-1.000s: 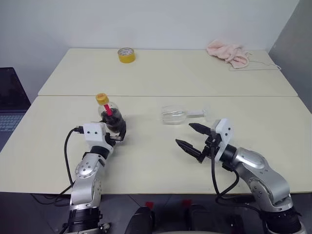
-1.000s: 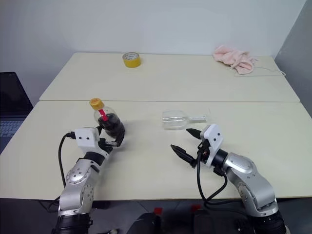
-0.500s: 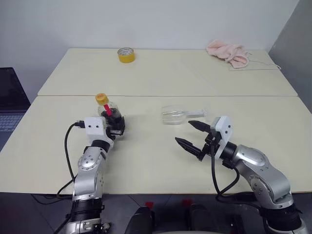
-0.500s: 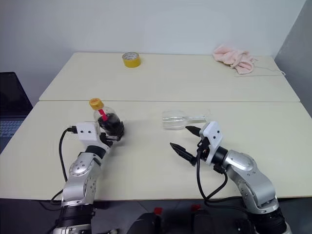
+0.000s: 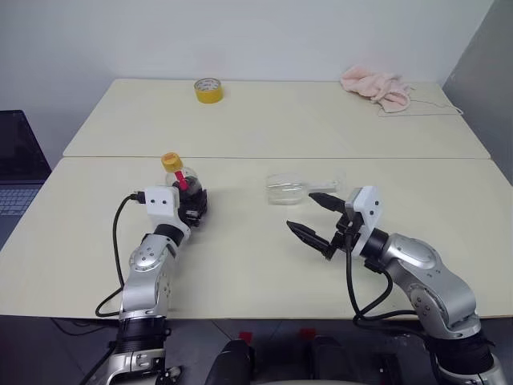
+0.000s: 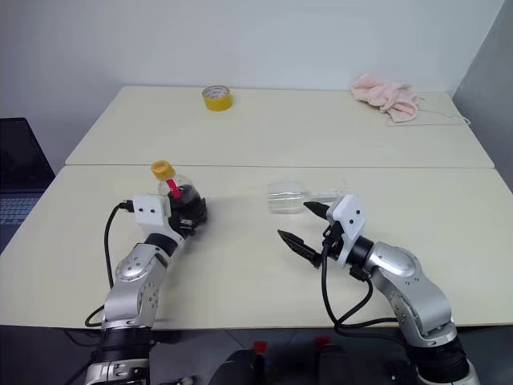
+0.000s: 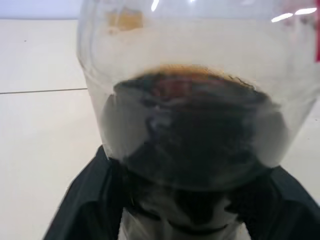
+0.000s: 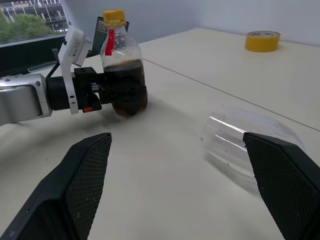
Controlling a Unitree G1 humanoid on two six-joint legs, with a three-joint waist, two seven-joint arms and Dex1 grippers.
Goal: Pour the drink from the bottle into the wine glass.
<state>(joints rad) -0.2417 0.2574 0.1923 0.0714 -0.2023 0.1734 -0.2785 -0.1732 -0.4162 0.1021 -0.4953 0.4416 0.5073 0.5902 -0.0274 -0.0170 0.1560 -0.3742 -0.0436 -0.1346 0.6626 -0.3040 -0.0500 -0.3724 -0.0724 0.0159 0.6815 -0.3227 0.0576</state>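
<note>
The bottle (image 5: 183, 186) stands upright on the near table's left side, with a yellow cap and a red label strip. The dark drink (image 7: 190, 130) fills its lower half. My left gripper (image 5: 192, 210) is shut on the bottle's bulbous base, one black finger (image 7: 85, 200) pressed against each side. The wine glass (image 5: 287, 188) lies on its side mid-table, its stem pointing right. My right gripper (image 5: 301, 211) hovers open just in front of the glass, not touching it. In the right wrist view its fingers (image 8: 80, 190) frame the bottle (image 8: 124, 75) and the fallen glass (image 8: 245, 145).
A yellow tape roll (image 5: 208, 91) sits at the back of the far table, and a pink cloth (image 5: 375, 87) lies at its back right. A laptop (image 5: 16, 172) stands off the left edge. A seam (image 5: 321, 158) divides the two tables.
My left gripper's fingers have closed in onto the bottle's base. The right gripper has stayed open, and the glass has not moved.
</note>
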